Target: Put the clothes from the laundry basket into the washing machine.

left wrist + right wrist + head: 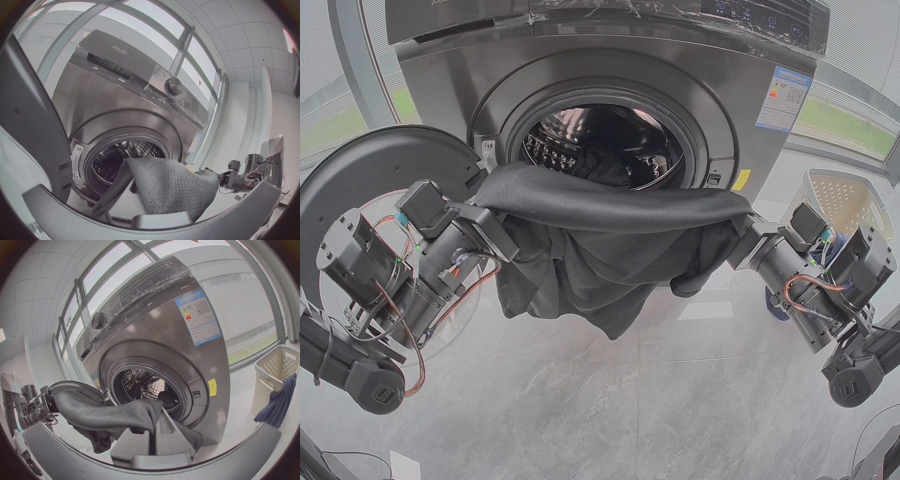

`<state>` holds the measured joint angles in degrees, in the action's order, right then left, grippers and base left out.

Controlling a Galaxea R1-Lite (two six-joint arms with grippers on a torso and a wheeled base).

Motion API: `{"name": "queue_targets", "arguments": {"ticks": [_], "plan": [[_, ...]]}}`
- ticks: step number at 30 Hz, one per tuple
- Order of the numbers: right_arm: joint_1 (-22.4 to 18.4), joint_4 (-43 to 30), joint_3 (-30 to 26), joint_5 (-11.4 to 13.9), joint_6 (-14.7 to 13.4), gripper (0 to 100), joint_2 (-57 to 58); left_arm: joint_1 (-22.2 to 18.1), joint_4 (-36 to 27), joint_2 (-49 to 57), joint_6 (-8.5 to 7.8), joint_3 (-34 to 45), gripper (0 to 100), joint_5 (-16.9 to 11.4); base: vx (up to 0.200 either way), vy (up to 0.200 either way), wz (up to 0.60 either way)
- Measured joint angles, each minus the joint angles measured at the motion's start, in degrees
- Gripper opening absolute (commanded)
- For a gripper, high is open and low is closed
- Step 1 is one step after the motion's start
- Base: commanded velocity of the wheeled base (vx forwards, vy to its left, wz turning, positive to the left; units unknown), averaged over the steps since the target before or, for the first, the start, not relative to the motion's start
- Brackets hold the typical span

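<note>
Left gripper: the left gripper (485, 211) was clamped on one end of a black garment (600, 212), up in the air in front of the open door.
Right gripper: the right gripper (741, 229) was pinched shut on the other end of the same garment, its two fingers (170, 430) pressed together with the cloth between them.
Black garment: it was stretched as a band between the two grippers, just in front of the drum opening, and the rest hung down in loose folds above the floor (581, 406) without touching it.
Door: the round door (369, 169) stood swung open on the robot's left, behind the left arm.
Washing machine: the grey washing machine (456, 81) stood on the floor straight ahead.
Drum: dark clothes (600, 165) already lay inside the drum (550, 137).
Laundry basket: the pale laundry basket (850, 194) stood on the floor to the right of the machine, with a blue garment (278, 402) draped over its rim.
</note>
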<state>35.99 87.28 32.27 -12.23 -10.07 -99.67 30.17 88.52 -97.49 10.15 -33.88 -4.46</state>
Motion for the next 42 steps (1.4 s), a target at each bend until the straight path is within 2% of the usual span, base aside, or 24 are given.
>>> {"name": "queue_targets", "arguments": {"ticks": [13,34,38,42], "plan": [[-0.73,-0.02,4.0,-0.55,0.26,0,2.21,0.06,-0.6,1.87,-0.23,1.11,0,0.2,0.0,0.0,0.0],[-3.94,-0.83,3.91,-0.5,0.3,0,3.12,-1.26,0.06,0.3,-0.12,-0.55,0,0.45,0.0,0.0,0.0],[-3.8,-0.83,3.84,-0.6,0.26,0,3.12,-0.71,0.06,0.16,-0.15,-0.35,0,0.41,0.0,0.0,0.0],[-3.3,-0.93,2.93,-0.38,0.15,0,3.06,1.8,0.11,-0.2,-0.15,-0.21,0,0.45,0.0,0.0,0.0]]}}
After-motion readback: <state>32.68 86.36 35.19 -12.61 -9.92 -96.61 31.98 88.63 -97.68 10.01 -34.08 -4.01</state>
